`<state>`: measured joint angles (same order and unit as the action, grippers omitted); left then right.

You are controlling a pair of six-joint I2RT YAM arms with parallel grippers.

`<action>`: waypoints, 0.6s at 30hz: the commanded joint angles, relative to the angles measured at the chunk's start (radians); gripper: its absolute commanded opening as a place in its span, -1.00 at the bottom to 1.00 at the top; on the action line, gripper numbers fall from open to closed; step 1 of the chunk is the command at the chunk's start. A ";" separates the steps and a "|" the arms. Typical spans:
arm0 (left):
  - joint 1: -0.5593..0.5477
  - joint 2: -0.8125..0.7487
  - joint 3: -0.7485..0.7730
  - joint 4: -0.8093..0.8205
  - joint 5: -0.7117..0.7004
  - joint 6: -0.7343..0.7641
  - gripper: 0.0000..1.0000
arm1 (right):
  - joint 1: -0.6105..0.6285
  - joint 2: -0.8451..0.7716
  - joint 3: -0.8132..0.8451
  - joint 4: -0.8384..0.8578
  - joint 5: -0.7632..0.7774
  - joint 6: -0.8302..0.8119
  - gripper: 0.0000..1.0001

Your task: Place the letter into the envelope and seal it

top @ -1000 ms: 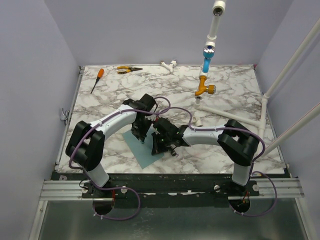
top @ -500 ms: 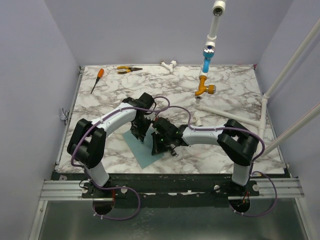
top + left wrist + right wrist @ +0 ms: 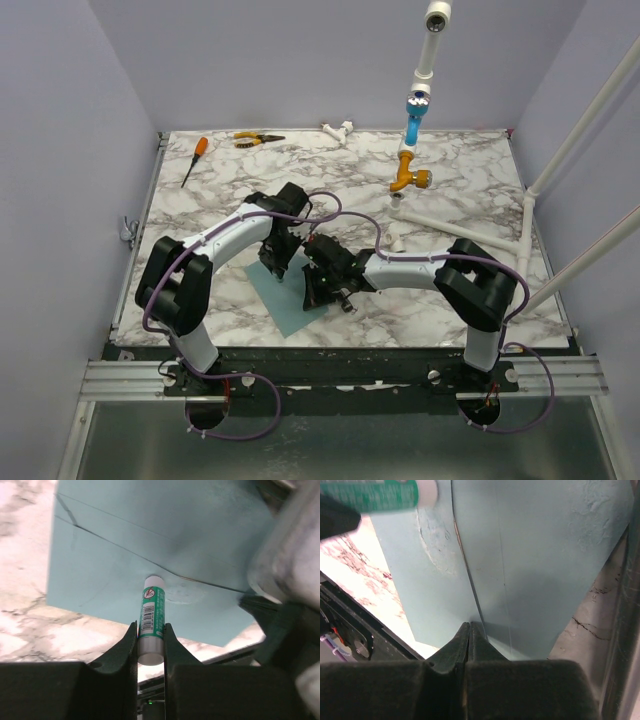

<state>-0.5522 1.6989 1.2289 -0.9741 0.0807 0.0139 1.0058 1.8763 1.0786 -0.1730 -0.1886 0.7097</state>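
1. The left gripper (image 3: 151,631) clamps a glue stick (image 3: 151,611), whose tip touches the envelope (image 3: 120,535).
2. The right gripper (image 3: 468,628) is fully closed, its tips against the envelope's fold.
3. The envelope lies flat by the desk's (image 3: 450,200) near edge, left of centre.

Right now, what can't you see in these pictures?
- Letter: in no view; maybe inside the envelope, cannot tell.
- Top view: the arms cover part of the envelope.
- Right wrist view: glue stick cut off by the top edge.
- Left wrist view: right arm blurred, close up.
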 commanded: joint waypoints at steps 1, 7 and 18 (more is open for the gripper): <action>-0.056 0.053 0.012 0.135 -0.073 0.069 -1.00 | 0.069 0.086 -0.007 0.018 0.138 -0.249 -0.99; -0.125 0.075 -0.032 0.128 -0.018 0.070 -1.00 | 0.072 0.081 -0.012 0.014 0.144 -0.249 -0.99; -0.184 0.027 -0.057 0.071 0.175 0.043 -1.00 | 0.073 0.086 -0.009 0.019 0.138 -0.250 -0.99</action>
<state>-0.5865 1.6840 1.2110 -0.9241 0.0059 0.0113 1.0145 1.8748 1.0798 -0.1761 -0.1684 0.7105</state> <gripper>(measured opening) 0.149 0.006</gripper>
